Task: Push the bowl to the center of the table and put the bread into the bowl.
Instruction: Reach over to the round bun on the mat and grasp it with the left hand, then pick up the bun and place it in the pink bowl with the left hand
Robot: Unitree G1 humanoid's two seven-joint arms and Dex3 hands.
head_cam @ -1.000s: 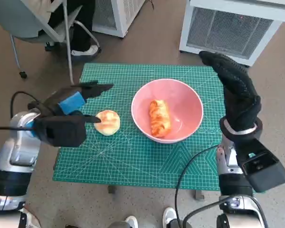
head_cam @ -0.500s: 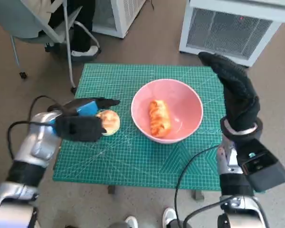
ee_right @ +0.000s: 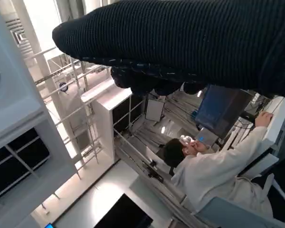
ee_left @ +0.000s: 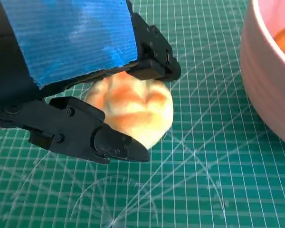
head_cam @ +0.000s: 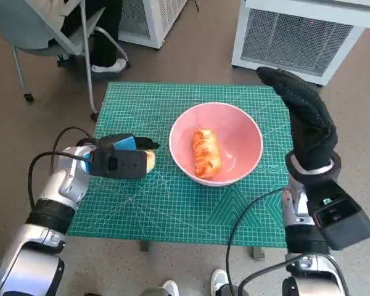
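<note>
Left hand (head_cam: 118, 163) fingers (ee_left: 92, 137) grasping round bun (ee_left: 133, 108) left of pink bowl (head_cam: 243, 126), mid-worktop; right hand (head_cam: 305, 123) released, raised over worktop's right edge.

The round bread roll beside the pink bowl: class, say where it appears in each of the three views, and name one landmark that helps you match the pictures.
Head view: the round roll lies on the green mat, left of the pink bowl, mostly hidden by the left hand.
Left wrist view: the roll sits mid-picture between the black fingers.
Right wrist view: not in it.
Shared landmark: the pink bowl's wall, seen in the head and left wrist views.
</note>
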